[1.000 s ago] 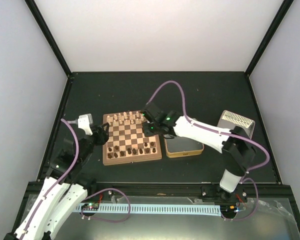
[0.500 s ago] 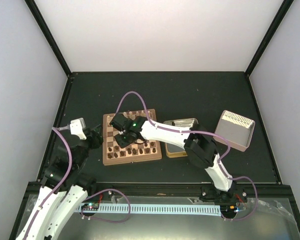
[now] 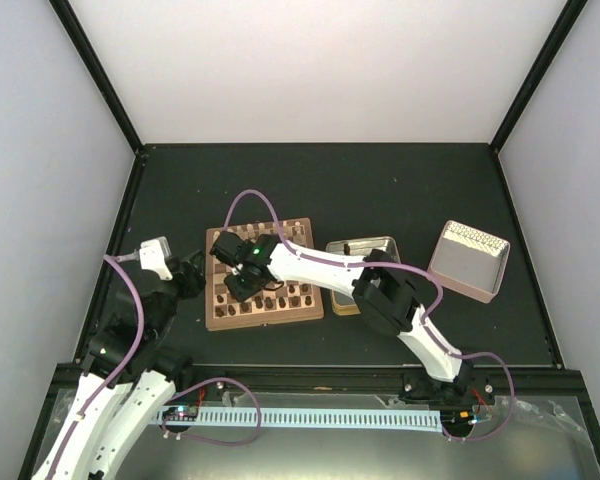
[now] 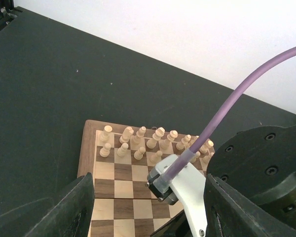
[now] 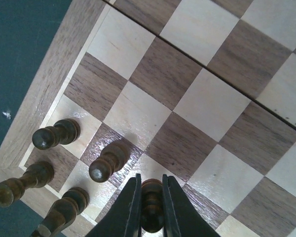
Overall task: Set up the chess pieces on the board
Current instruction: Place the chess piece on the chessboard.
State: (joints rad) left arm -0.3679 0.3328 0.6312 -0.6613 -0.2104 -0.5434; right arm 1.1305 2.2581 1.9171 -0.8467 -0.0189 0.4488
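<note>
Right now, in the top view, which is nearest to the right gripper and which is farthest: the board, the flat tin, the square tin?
1. board: directly under the right gripper.
2. flat tin: beside the board's right edge.
3. square tin: far right, alone.

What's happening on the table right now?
The right pincer is shut on a dark brown chess piece and holds it at the near left corner of the chessboard, beside other dark pieces already standing there. The left pincer is open and empty, off the board's left edge. Cream pieces line the far rows.
</note>
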